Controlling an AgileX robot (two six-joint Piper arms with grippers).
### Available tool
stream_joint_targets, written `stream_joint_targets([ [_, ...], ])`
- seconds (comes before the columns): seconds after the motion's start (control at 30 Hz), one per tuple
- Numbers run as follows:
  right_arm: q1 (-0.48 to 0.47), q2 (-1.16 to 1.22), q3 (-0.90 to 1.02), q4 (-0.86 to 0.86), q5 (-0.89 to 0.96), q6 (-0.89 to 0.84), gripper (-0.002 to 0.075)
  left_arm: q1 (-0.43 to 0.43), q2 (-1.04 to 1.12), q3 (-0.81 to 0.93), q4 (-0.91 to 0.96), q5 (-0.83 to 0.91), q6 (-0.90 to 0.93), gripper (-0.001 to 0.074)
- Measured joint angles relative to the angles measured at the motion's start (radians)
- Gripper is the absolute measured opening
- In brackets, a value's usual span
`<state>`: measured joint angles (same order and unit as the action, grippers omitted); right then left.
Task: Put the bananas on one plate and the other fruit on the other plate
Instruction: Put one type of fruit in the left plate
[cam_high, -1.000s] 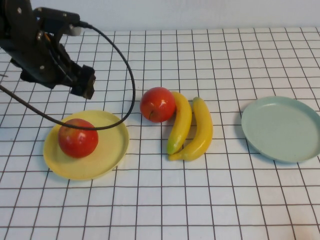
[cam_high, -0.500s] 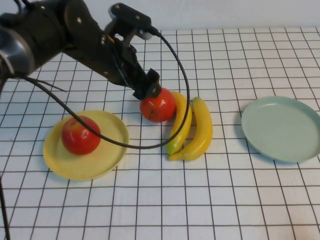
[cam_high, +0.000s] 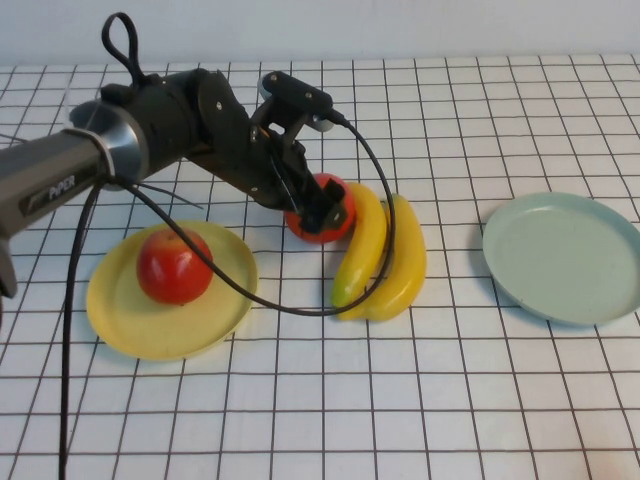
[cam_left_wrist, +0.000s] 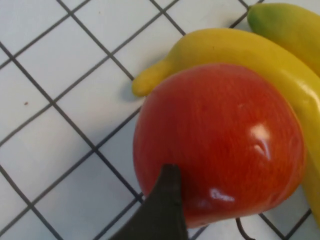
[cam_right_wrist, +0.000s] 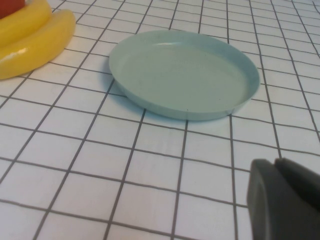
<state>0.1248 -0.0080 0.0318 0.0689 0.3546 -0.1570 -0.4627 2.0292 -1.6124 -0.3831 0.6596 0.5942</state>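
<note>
Two bananas (cam_high: 385, 258) lie side by side on the gridded table (cam_high: 400, 400), near its middle, touching one another along their length; both sit on the bare surface, on neither plate. One red apple (cam_high: 322, 210) rests on the table just beside the left-hand banana and touches it. In the left wrist view this apple (cam_left_wrist: 220, 140) fills about a third of the frame, with one dark fingertip (cam_left_wrist: 162, 205) against its near side and the bananas (cam_left_wrist: 240, 50) curving behind it. The left gripper (cam_high: 320, 208) is down at this apple, its arm reaching in from the left edge; whether its fingers are parted or closed on the fruit cannot be told. A second red apple (cam_high: 174, 266) sits on the yellow plate (cam_high: 120, 320), left of centre on the table. The pale blue-green plate (cam_high: 565, 257) lies at the right side, well apart from the bananas, and holds nothing. The right gripper (cam_right_wrist: 285, 200) appears only in the right wrist view, as a dark shape above the table near the blue-green plate (cam_right_wrist: 184, 75); its fingers are closed, holding nothing
</note>
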Motion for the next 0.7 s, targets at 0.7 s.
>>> stream_joint_targets([
  [0.7,0.000,0.000,0.000,0.000,0.000,0.000,-0.0015,0.000,0.059,-0.009,-0.040,-0.136,0.098,0.0668],
])
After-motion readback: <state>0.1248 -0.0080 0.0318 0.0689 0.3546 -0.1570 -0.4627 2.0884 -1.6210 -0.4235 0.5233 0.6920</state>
